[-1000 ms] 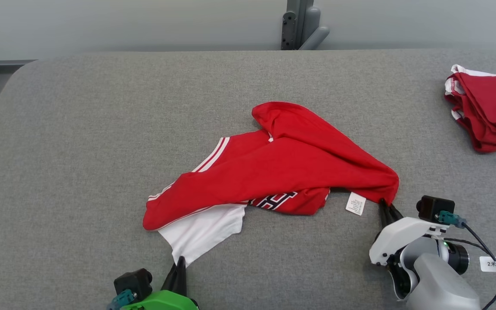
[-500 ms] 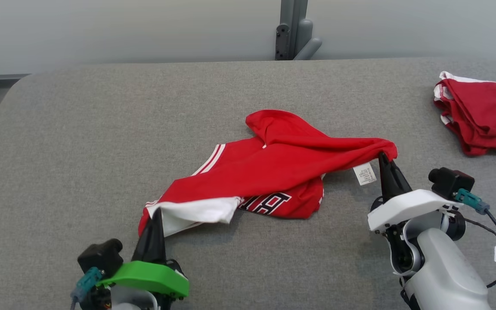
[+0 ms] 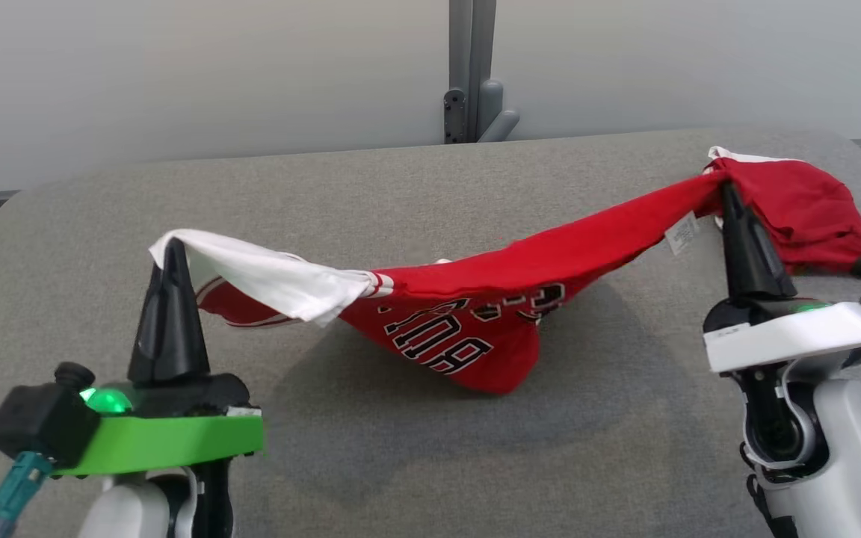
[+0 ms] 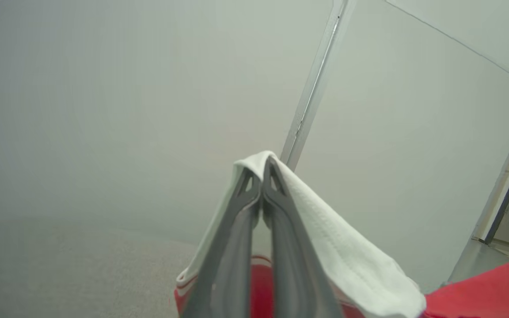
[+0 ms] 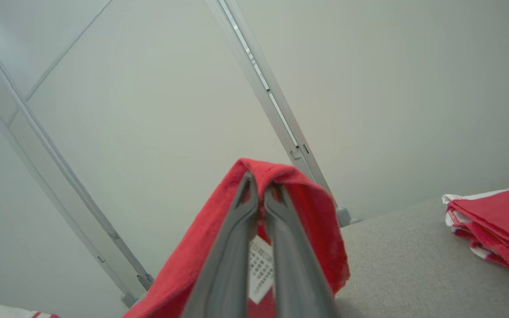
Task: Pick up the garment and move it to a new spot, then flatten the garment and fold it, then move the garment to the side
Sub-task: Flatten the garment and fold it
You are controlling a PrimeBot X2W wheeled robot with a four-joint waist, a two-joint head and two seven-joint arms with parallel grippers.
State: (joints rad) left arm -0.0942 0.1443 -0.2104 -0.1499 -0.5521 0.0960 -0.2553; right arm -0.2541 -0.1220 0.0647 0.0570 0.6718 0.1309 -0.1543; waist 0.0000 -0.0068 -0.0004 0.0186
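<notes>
Item: red-and-white lettered jersey (image 3: 468, 329), slung above the centre of the grey felt counter (image 3: 400, 463), middle sagging low. Left pincer (image 3: 169, 250) clamped on white hem; right pincer (image 3: 726, 190) clamped on red corner. Risk: thin pinches slipping under tension; right end catching the red cloth heap (image 3: 812, 209) at the far right corner.

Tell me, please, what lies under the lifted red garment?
The grey table, shadowed by the garment. The sagging cloth hides the strip of table behind it, and whether its lowest fold touches down.
</notes>
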